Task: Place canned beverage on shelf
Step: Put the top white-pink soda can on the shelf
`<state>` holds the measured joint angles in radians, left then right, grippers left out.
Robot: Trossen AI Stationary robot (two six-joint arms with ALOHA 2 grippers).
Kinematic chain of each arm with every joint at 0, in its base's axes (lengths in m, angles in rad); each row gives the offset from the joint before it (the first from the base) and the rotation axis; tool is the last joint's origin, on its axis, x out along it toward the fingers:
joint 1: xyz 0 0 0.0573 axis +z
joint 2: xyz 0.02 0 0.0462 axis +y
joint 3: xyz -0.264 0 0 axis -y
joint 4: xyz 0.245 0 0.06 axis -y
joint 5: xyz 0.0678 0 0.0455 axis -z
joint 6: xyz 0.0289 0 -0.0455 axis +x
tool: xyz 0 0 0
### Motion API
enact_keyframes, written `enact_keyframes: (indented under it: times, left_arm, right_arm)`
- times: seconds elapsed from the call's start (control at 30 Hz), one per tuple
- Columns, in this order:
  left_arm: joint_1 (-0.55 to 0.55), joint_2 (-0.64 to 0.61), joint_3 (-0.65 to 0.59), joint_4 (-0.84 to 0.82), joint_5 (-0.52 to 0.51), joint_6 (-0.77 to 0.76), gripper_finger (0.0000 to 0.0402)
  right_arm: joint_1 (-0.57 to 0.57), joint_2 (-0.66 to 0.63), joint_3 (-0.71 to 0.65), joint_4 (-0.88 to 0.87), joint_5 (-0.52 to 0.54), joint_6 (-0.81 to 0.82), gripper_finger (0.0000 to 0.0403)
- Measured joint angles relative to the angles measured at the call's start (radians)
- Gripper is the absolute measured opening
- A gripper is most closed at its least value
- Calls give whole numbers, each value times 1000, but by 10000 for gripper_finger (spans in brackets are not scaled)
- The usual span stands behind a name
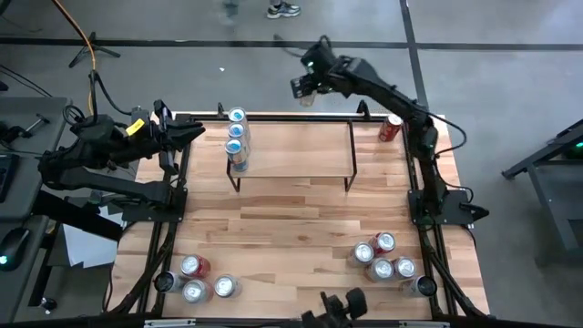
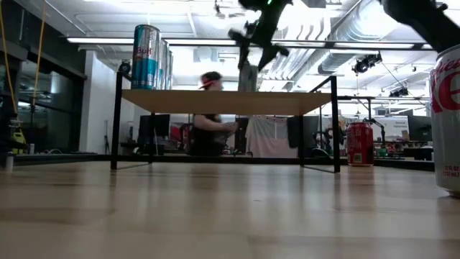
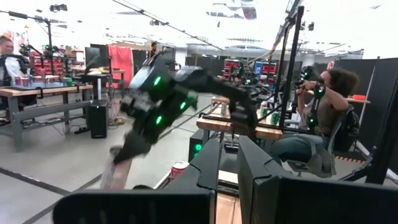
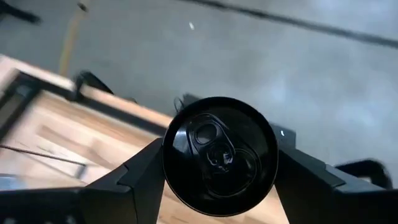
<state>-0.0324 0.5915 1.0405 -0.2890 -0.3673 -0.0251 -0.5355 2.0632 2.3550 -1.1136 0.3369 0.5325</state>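
- A light wood desk is seen in a workshop with a grey floor; a person is visible behind it in the low view.
- The shelf, a wood plank on thin black legs, stands near the desk's far edge.
- Three blue-and-silver cans are lined up on the shelf's left end.
- A silver can is gripped between the jaws of the right gripper, which is raised above and behind the shelf's far edge; the can's top with its pull tab fills the right wrist view.
- A red can stands on the desk just right of the shelf.
- Four cans are grouped at the near left corner, and five cans at the near right.
- The left gripper is parked at the desk's far left edge, jaws closed on nothing.
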Motion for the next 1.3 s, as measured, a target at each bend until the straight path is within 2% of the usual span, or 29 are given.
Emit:
enact_keyframes:
  times: [0.1,0.23,0.3,0.4,0.47,0.57,0.7,1.3]
  left_arm:
    - [0,0,0,1,-14,-3,0]
    - [0,0,0,2,-16,-17,0]
    - [0,0,0,2,-15,-17,0]
    - [0,2,0,3,-25,-17,0]
    - [0,4,0,3,-48,-19,0]
    - [0,5,0,2,-66,-26,0]
    - [0,6,0,2,-67,-27,0]
    - [0,8,0,2,-67,-27,0]
  right_arm:
    - [7,-62,0,11,-49,-47,235]
    - [51,-132,2,-17,-225,-126,235]
    - [86,-155,2,-63,-312,-162,235]
    - [149,-172,2,-165,-363,-198,235]
    - [193,-174,2,-235,-356,-200,235]
    - [250,-172,-3,-331,-288,-198,235]
    - [295,-170,-15,-363,-241,-175,235]
    - [301,-118,-15,-360,-244,-148,235]
